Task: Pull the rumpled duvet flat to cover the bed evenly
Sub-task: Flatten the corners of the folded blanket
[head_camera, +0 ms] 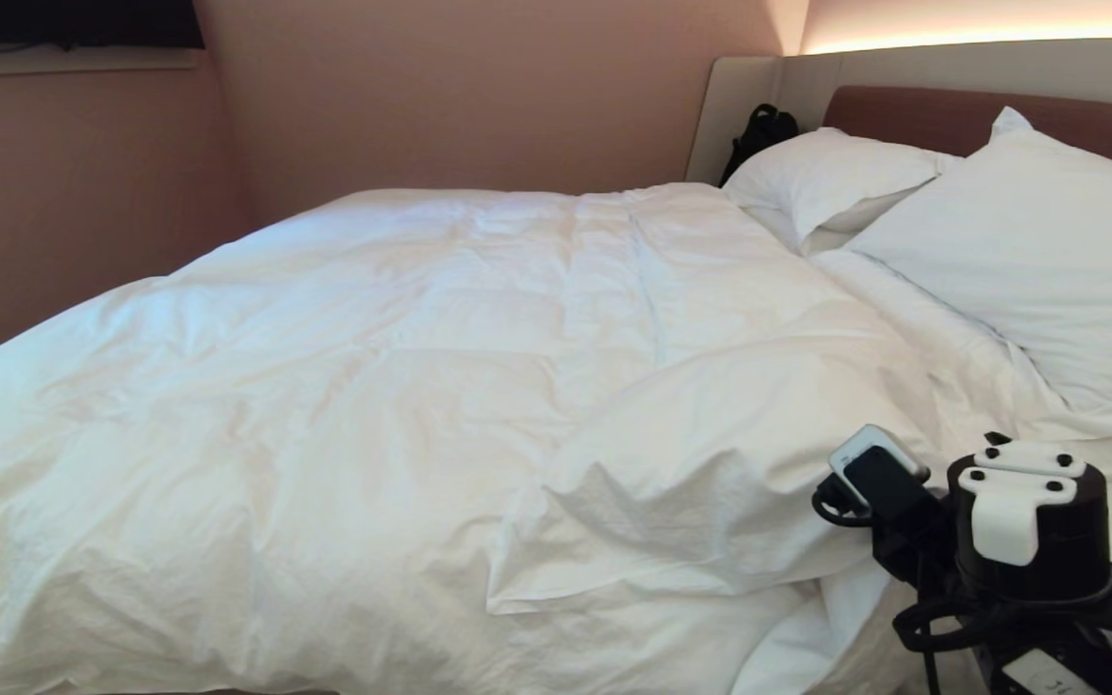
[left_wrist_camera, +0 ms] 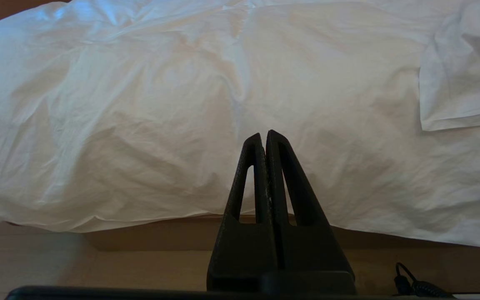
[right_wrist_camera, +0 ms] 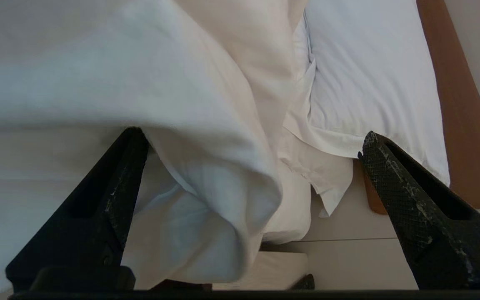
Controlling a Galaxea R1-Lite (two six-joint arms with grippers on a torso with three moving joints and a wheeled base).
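The duvet (head_camera: 402,386) is thick, white and puffy, with creases across it and faint quilting seams. It lies over most of the bed (head_camera: 913,116), reaching from 9 o'clock in the head view across to about 3 o'clock. Near 5 o'clock one corner is folded back on itself in a rumpled flap, and the cloth below it bunches at the bed's near edge. Two white pillows (head_camera: 1029,251) rest at 2 o'clock against the brown and beige headboard. A black bag (head_camera: 759,130) stands at 1 o'clock beside the headboard. The walls are a dull pink, with a strip of light glowing above the headboard.

The right hand (right_wrist_camera: 248,166) is wide open, its two black fingers (right_wrist_camera: 415,200) spread far apart. In its wrist view a fold of the duvet hangs in the gap between them, with a pillow beyond; whether either finger touches the cloth cannot be told. The right arm shows at 4 o'clock in the head view, just beside the folded corner.

The left hand (left_wrist_camera: 265,137) is closed, fingers pressed together and holding nothing. It points at the duvet's hanging side, apart from it, above the brown base.
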